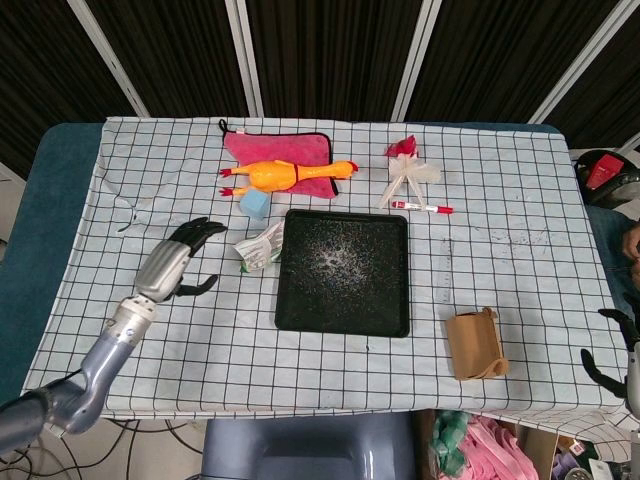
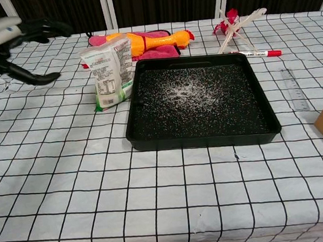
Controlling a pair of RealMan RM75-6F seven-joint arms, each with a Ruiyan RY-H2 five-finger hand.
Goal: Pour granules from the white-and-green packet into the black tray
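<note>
The white-and-green packet [image 1: 259,247] [image 2: 110,72] stands on the cloth against the left edge of the black tray [image 1: 298,304] [image 2: 149,135], with nothing holding it. Pale granules are scattered across the tray floor, thickest near its far middle. My left hand [image 1: 178,262] [image 2: 22,46] hovers well left of the packet, fingers spread and holding nothing. Only dark fingertips of my right hand [image 1: 610,350] show at the right edge of the head view, apart and with nothing in them.
A yellow rubber chicken [image 1: 285,174] lies on a pink cloth [image 1: 262,148] behind the tray, with a blue cube [image 1: 255,204] nearby. A red pen [image 1: 422,207] and white sticks [image 1: 406,180] sit at the back right. A brown paper bag [image 1: 473,343] stands at the front right.
</note>
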